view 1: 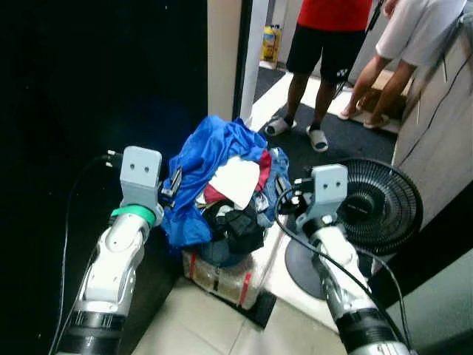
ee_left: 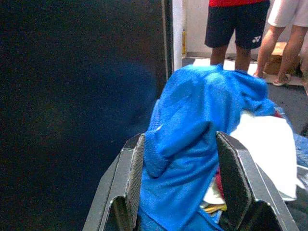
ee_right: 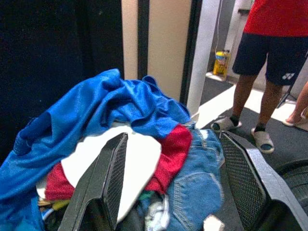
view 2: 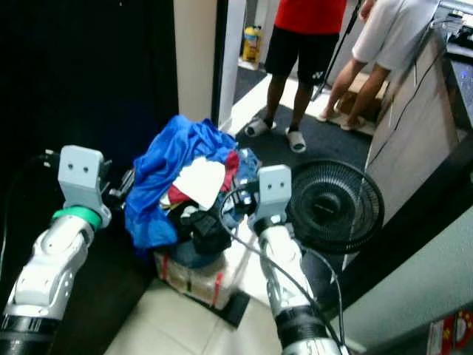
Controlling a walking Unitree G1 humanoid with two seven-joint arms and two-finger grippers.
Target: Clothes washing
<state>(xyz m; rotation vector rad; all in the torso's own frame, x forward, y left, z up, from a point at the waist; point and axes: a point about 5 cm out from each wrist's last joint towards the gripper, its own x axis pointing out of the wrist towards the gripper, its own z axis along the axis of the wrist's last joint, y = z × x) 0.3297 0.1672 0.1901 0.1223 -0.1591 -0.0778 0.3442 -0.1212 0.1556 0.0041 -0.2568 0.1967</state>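
Against the dark wall (view 1: pixel 89 81) on the left, the left gripper (ee_left: pixel 180 183) sits at the near left flank of the laundry heap, its two ribbed black fingers (ee_left: pixel 129 185) parted wide with a fold of shiny blue synthetic garment (view 1: pixel 211 159) bulging between them; whether the pads press the cloth cannot be told. That blue garment drapes loosely over the top and left side of the pile. Beneath it lie a smooth white cloth (view 1: pixel 238 180), a red fabric piece (ee_right: pixel 174 149), faded blue denim with stitched seams (ee_right: pixel 197 185) and crumpled black items (view 1: pixel 240 222). The heap overflows a translucent, box-shaped basket with red trim (view 1: pixel 222 277) standing on pale floor tiles (view 1: pixel 199 325).

Just right of the pile, the right gripper (ee_right: pixel 180 183) faces the heap, its mesh-textured fingers (ee_right: pixel 240 178) spread wide and holding nothing, with white cloth and denim in the gap ahead. Black cables loop around this wrist. Close beside the right arm stands a round black floor fan with a wire grille (view 1: pixel 377 203) on a disc base. Beyond, two persons in sandals (view 1: pixel 318 138) stand on a dark mat (view 1: pixel 347 140) in the doorway; a yellow bottle (view 1: pixel 270 43) stands behind.
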